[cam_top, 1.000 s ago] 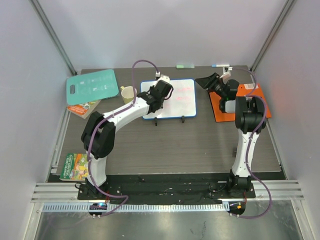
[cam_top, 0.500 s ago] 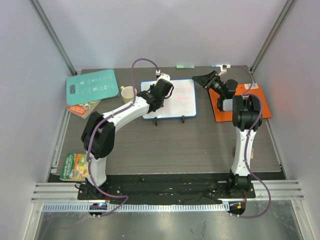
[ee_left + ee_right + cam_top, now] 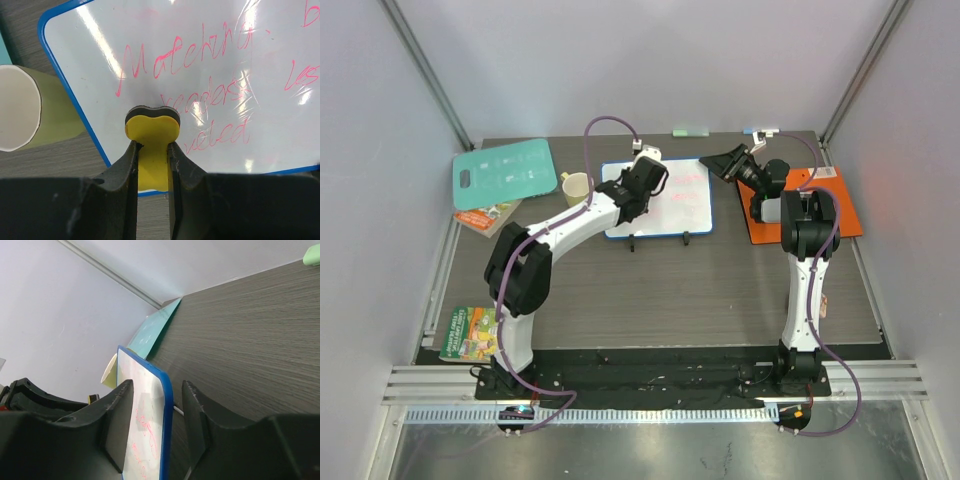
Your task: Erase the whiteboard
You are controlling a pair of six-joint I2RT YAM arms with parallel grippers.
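Overhead, the whiteboard [image 3: 682, 198] lies at upper centre of frame. The left gripper [image 3: 152, 146] pinches a yellow eraser [image 3: 152, 129] over its red writing; the right gripper [image 3: 157, 386], jaws parted, sits near its upper-right corner.

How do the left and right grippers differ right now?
The left gripper is shut on the yellow eraser; the right gripper is open and empty. The left hangs over the writing on the whiteboard; the right sits off its right side. Both face the whiteboard.
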